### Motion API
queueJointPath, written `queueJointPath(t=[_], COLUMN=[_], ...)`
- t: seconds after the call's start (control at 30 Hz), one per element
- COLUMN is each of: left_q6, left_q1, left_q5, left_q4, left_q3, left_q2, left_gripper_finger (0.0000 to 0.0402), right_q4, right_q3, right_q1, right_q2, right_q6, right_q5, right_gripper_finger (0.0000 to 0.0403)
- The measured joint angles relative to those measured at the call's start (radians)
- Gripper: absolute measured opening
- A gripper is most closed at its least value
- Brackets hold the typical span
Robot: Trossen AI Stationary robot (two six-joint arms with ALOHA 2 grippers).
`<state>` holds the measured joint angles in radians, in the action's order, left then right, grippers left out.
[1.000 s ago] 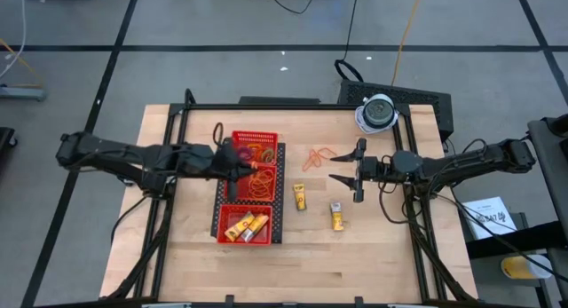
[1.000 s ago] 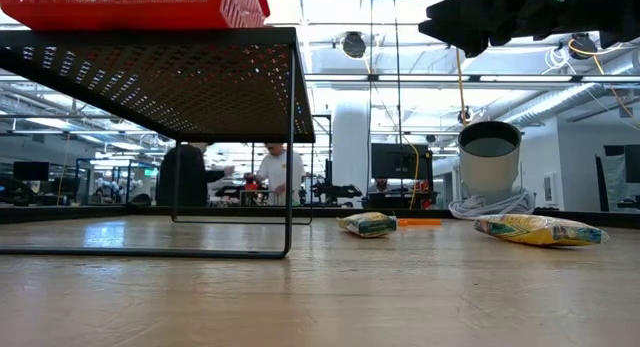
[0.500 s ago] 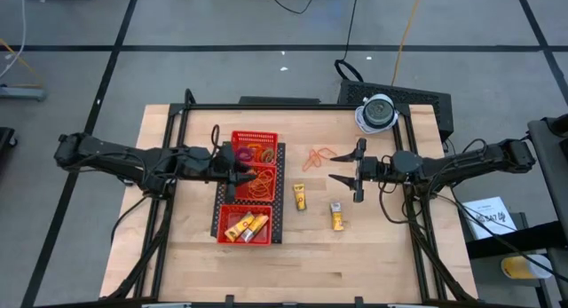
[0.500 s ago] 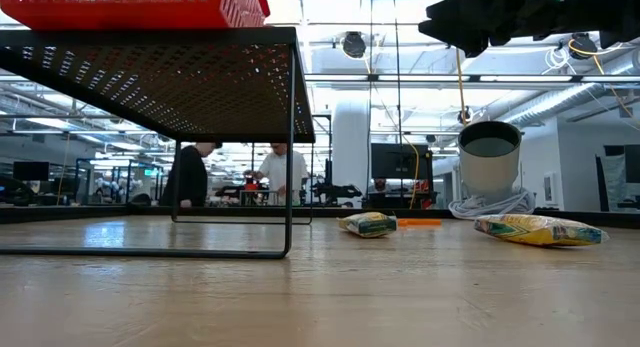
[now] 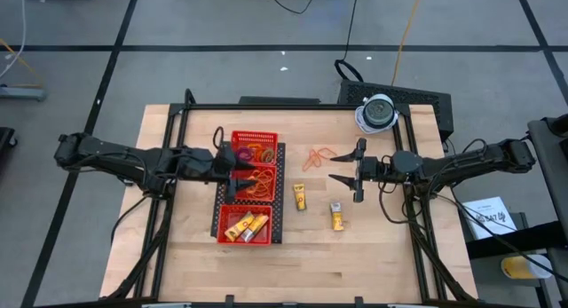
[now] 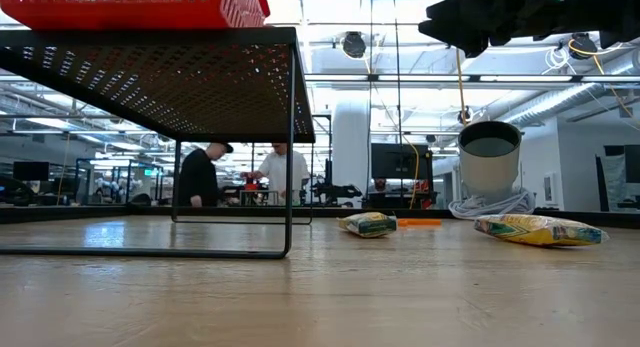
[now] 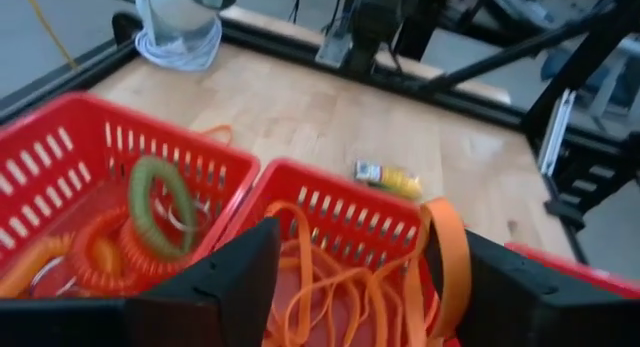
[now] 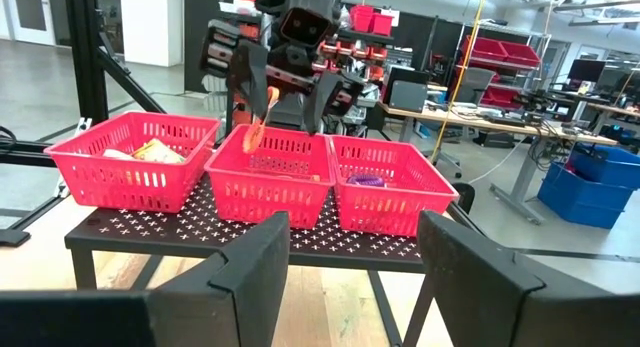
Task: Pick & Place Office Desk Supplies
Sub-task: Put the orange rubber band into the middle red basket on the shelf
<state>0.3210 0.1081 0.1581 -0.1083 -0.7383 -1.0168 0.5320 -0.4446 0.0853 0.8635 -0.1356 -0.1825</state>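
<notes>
We find the left gripper (image 5: 241, 171) over the red tray's (image 5: 223, 198) middle compartment, fingers apart, an orange rubber band (image 7: 447, 257) hanging on one finger; more orange bands (image 5: 317, 155) lie on the table (image 5: 373, 255); the right gripper (image 5: 349, 171) hovers beside them, fingers spread.

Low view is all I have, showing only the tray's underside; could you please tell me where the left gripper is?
Observer: The left gripper is over the red tray's middle compartment, jaws apart, an orange band draped on one.
Operator: Any bands outside the tray?
Observer: Yes, a loose orange tangle lies on the wood.
Operator: And the right gripper?
Observer: The right gripper hovers beside that tangle, jaws open, empty.
</notes>
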Motion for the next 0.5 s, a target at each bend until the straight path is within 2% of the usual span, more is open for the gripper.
queueJointPath(t=[0.17,0.27,0.5], left_q6=[-0.002,0.031,0.283], left_q1=[0.000,-0.001,-0.025], left_q5=[0.023,-0.023,-0.087], left_q4=[0.020,0.065,-0.013], left_q3=[0.000,-0.015,-0.044], left_q2=[0.000,0.003,0.006], left_gripper_finger=[0.0259,0.0260,0.0260], right_q4=[0.000,0.000,0.000], right_q3=[0.000,0.000,0.000], right_q1=[0.000,0.000,0.000], right_q2=[0.000,0.000,0.000], right_q6=[0.000,0.000,0.000], right_q5=[0.000,0.000,0.000], right_gripper_finger=[0.0210,0.0210,0.0210])
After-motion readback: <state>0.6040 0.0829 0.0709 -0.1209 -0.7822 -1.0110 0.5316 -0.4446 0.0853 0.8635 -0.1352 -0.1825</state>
